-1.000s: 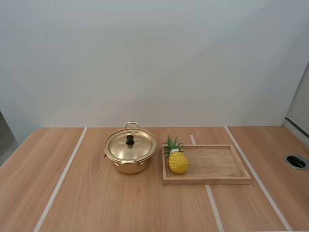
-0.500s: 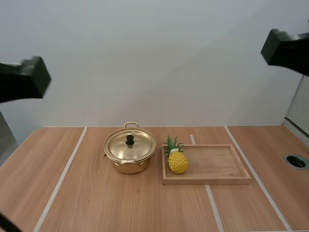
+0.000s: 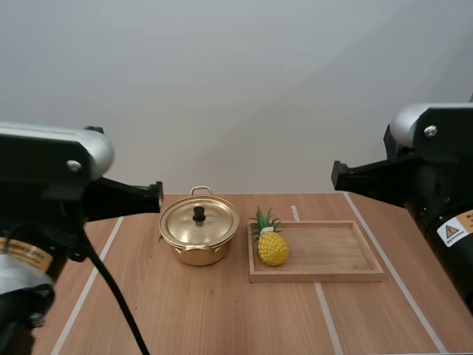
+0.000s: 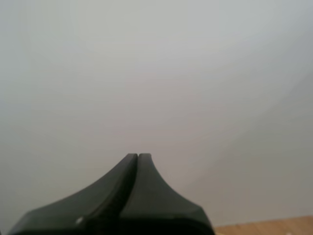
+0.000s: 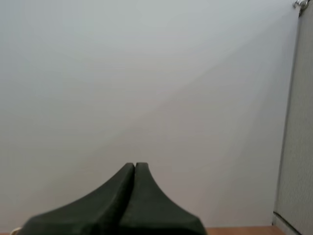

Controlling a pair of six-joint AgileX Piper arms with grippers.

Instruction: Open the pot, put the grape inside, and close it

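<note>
A: Progress?
B: 0 of 3 steps done. The gold lid [image 3: 213,222] sits on the round golden metal pot [image 3: 198,256], below the left gripper [image 4: 137,156], which is closed and empty.
A: Fruit?
B: A yellow pineapple with green leaves [image 3: 273,248], no grape, on the shallow wooden tray [image 3: 332,253] below the right gripper [image 5: 135,166], likewise closed and empty.

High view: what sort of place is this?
Probably a robot test bench: left arm and right arm over a wooden table, with a lidded pot and a pineapple on a tray.
</note>
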